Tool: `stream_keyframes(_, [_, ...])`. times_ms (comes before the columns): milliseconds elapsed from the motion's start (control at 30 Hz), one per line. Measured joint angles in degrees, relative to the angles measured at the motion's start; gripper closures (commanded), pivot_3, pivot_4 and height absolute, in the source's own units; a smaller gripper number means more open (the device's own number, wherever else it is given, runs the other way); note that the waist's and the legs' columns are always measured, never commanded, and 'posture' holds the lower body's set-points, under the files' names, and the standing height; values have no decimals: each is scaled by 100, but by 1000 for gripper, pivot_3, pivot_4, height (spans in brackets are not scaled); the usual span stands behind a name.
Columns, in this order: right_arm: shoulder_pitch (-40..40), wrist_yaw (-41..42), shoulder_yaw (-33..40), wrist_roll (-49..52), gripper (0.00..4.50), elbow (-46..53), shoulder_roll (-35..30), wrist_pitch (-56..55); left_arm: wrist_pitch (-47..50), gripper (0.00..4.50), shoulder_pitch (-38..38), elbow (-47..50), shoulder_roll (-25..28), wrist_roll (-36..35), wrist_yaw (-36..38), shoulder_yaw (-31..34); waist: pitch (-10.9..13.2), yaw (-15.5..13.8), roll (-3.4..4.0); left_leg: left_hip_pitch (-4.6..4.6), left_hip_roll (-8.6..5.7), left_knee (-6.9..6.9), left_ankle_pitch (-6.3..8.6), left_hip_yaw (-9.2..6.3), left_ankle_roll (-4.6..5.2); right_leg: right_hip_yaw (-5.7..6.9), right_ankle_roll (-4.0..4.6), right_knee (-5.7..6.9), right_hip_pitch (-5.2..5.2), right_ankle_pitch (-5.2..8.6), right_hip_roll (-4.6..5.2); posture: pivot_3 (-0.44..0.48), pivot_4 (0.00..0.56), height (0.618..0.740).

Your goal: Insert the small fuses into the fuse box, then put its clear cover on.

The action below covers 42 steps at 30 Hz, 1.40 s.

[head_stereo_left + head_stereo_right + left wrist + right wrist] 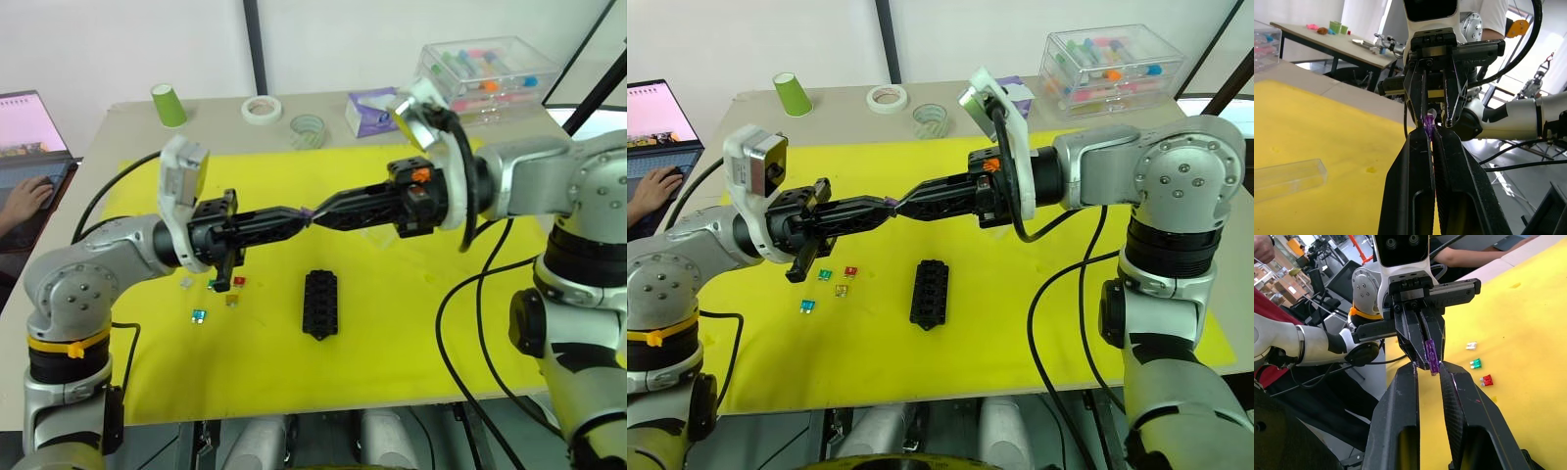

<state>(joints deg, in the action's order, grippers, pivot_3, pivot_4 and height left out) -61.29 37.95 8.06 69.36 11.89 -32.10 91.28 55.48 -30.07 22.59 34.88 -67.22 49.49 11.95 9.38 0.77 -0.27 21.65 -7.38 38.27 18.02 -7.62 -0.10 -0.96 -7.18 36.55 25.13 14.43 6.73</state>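
The black fuse box [320, 304] lies on the yellow mat [411, 333], its slots facing up. My two grippers meet tip to tip above the mat, behind the box. My left gripper [305, 216] is shut on a purple fuse [311, 211]. My right gripper [1429, 366] is nearly shut, its fingertips on either side of that fuse's free end. Green [212, 285], red [238, 281], yellow [232, 301], teal [199, 315] and grey-clear [186, 282] fuses lie on the mat, left of the box. The clear cover [1286, 178] lies flat on the mat.
At the table's back stand a green cup [168, 105], two tape rolls [262, 109] [308, 130], a purple box [370, 110] and a big clear case of coloured tubes [490, 73]. A person's hand [24, 196] rests on a laptop at far left.
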Motion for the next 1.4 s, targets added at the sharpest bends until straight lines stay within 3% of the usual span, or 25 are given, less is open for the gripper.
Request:
stream_keyframes(367, [0, -3, -30, 9, 3793, 0, 0, -44, -4, 4500, 0, 1, 0, -2, -3, 0, 0, 0, 0, 0, 0, 0, 0, 0, 0, 0, 0, 0, 0, 0, 0, 0, 150, 740])
stream_keyframes(500, [0, -20, -33, 9, 4438, -3, -24, -48, -12, 4500, 0, 1, 0, -41, -11, 7, 0, -1, 0, 0, 0, 0, 0, 0, 0, 0, 0, 0, 0, 0, 0, 0, 150, 740])
stream_keyframes(867, [0, -36, -78, 6, 4438, 2, -50, -65, 8, 4500, 0, 0, 84, -91, -96, -31, 0, 1, 0, 0, 0, 0, 0, 0, 0, 0, 0, 0, 0, 0, -1, 0, 150, 740])
stream_keyframes(1033, [-2, 158, -414, -125, 4500, 112, -312, -195, 164, 3080, 8, -6, 492, 179, -128, -380, 0, -9, 0, 4, -1, 0, 0, 0, 0, 0, 0, -1, 2, 0, 0, 0, 150, 740])
stream_keyframes(1300, [218, 1711, -2099, -1644, 4500, 967, -1930, -1821, -381, 237, 673, 278, 1442, 1297, 623, -906, 0, 5, 0, 16, 1, -6, 0, 6, 0, 1, 0, -7, 19, 0, -3, 0, 150, 740])
stream_keyframes(1333, [344, 1962, -2327, -1949, 4500, 1086, -2121, -2206, -628, 20, 856, 318, 1572, 1578, 788, -1006, 0, 3, 0, 16, 2, -6, 0, 7, 0, 1, 0, -7, 19, 0, -3, 0, 150, 740])
stream_keyframes(1400, [673, 2398, -2721, -2537, 4500, 1280, -2347, -2944, -1129, 20, 1223, 312, 1743, 2167, 1067, -1267, 0, -6, 0, 18, 2, -5, 0, 10, 0, 1, -1, -9, 18, 0, -2, 0, 150, 740])
